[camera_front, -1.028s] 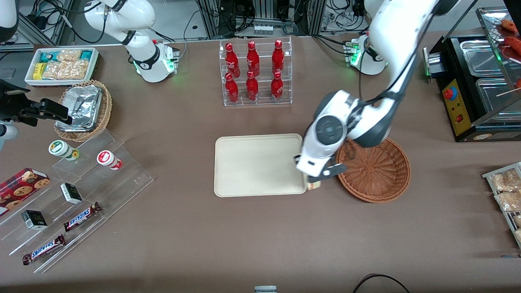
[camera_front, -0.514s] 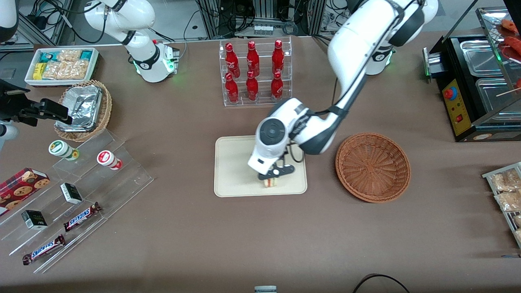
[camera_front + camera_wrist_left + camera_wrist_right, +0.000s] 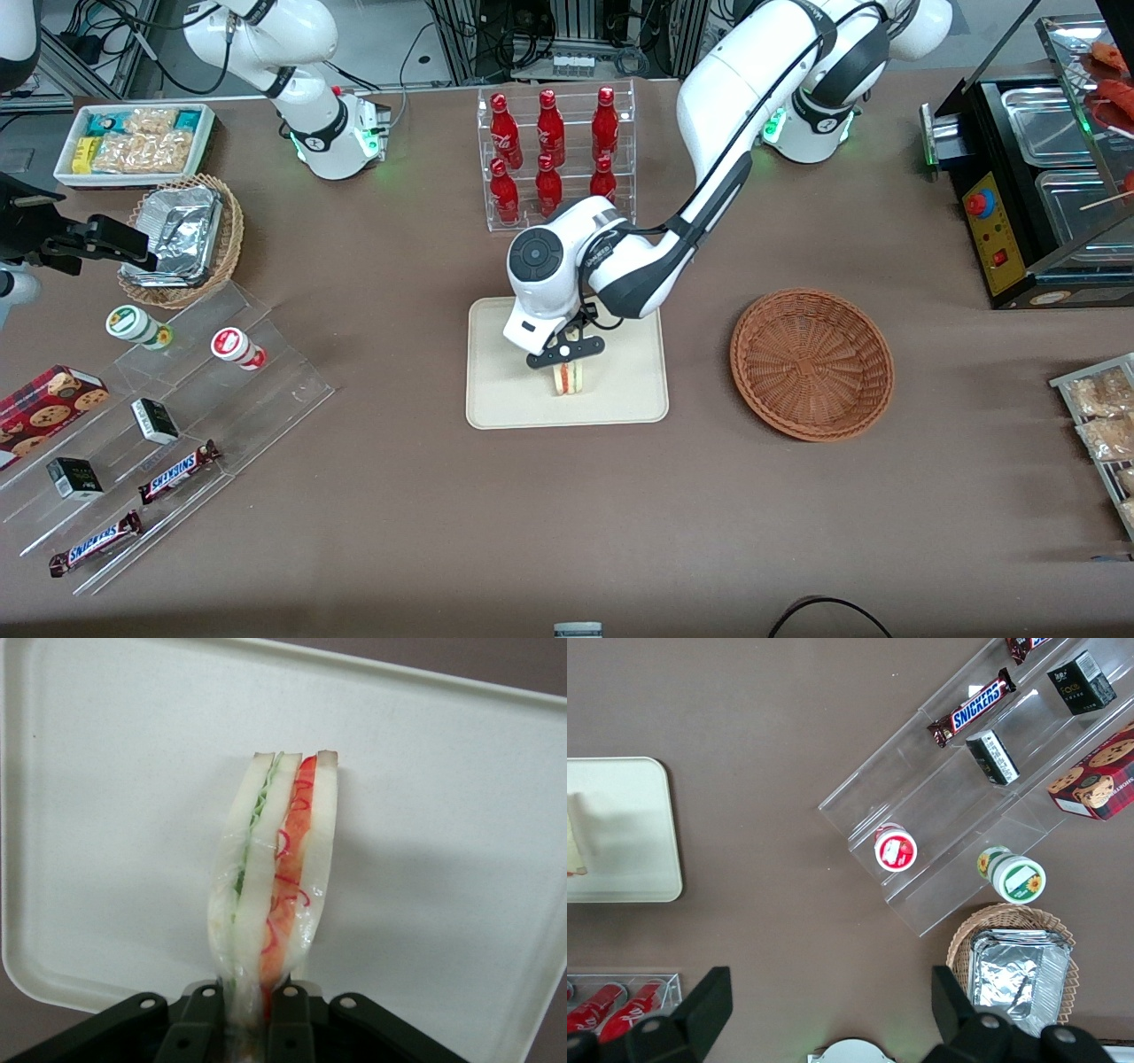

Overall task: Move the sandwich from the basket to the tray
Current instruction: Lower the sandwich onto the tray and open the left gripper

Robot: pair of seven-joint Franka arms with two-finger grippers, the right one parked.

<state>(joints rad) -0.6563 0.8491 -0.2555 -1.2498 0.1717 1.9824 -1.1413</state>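
The sandwich (image 3: 570,377) (image 3: 275,877) is a wedge of white bread with green and red-orange filling, wrapped in clear film. My left gripper (image 3: 567,353) (image 3: 246,1028) is shut on its wrapped end and holds it over the middle of the cream tray (image 3: 505,390) (image 3: 106,815), its tip at or just above the tray surface. An edge of the sandwich (image 3: 576,855) also shows over the tray (image 3: 629,833) in the right wrist view. The reddish-brown wicker basket (image 3: 811,363) sits beside the tray toward the working arm's end of the table, with nothing in it.
A clear rack of red bottles (image 3: 554,159) stands farther from the front camera than the tray. A foil-lined wicker basket (image 3: 182,237), a white snack box (image 3: 133,142) and an acrylic stand with snacks (image 3: 168,425) lie toward the parked arm's end. A black food warmer (image 3: 1036,177) stands at the working arm's end.
My gripper has carried the sandwich from the basket's rim across the tray edge to over the tray's middle, staying shut on it. The basket now shows fully.
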